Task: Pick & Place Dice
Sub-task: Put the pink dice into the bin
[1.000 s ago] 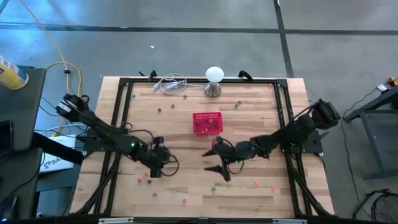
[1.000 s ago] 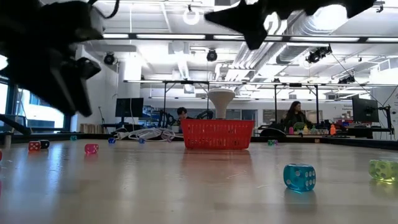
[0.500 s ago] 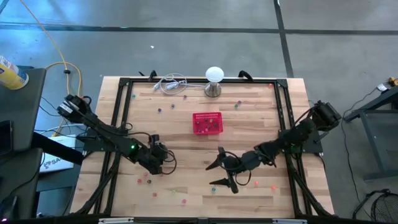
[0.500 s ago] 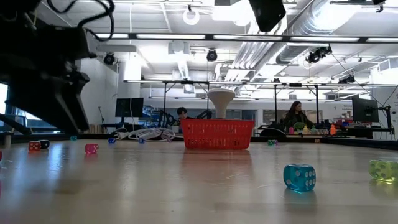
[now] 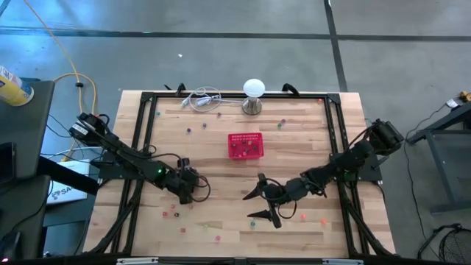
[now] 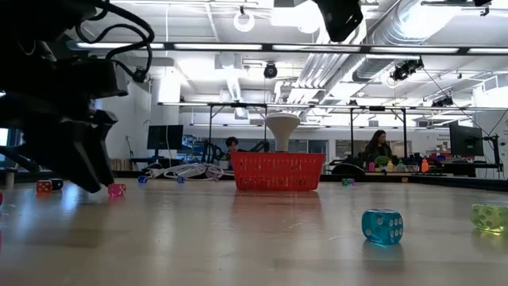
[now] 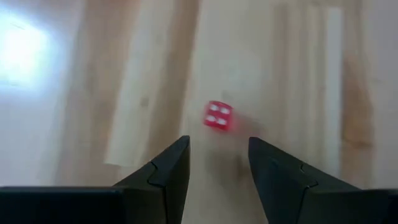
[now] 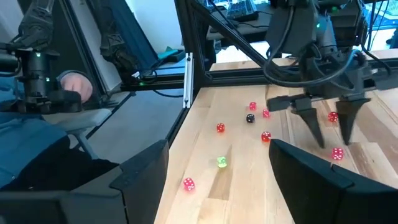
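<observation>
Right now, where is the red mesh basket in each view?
High view: red mesh basket mid-table, toward the far edge.
Low view: basket at picture centre, on the tabletop.
Left wrist view: not in it.
Right wrist view: not in it.
Shared landmark: white lamp directly behind the basket in the high and low views.

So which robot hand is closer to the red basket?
Right. The right end effector is just below the basket in the high view; the left end effector sits farther off, down to its left.
</observation>
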Robot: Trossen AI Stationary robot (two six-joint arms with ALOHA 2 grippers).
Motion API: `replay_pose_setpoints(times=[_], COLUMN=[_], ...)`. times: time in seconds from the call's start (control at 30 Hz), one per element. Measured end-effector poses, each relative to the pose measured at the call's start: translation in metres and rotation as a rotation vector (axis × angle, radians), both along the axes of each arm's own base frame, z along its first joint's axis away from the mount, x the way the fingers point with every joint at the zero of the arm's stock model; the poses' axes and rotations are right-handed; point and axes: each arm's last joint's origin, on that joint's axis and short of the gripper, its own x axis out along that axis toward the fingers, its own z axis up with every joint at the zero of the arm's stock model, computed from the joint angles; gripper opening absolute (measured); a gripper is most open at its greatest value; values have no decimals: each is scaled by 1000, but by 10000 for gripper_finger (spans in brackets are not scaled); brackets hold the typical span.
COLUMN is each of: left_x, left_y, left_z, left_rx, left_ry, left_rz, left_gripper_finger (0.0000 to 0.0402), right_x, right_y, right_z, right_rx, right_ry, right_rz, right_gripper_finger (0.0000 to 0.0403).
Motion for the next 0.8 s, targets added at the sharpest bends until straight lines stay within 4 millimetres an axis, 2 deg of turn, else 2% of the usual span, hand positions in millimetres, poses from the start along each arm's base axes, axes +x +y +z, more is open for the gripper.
replay_pose_setpoints(times=[0.2, 0.4, 0.8], left_x=[1, 7, 17], left_y=[0, 8, 14], left_z=[0, -1, -17], left_rx=[-35, -29, -55], left_ry=[12, 2, 50], left_rz=[-14, 15, 24], left_gripper_finger=[156, 156, 156], right_x=[1, 1, 1], right_y=[0, 0, 0], right_z=[-4, -4, -4], right_rx=[-8, -9, -9], right_ry=[13, 16, 16], right_rz=[-1, -1, -2], right_gripper_finger=[270, 270, 270])
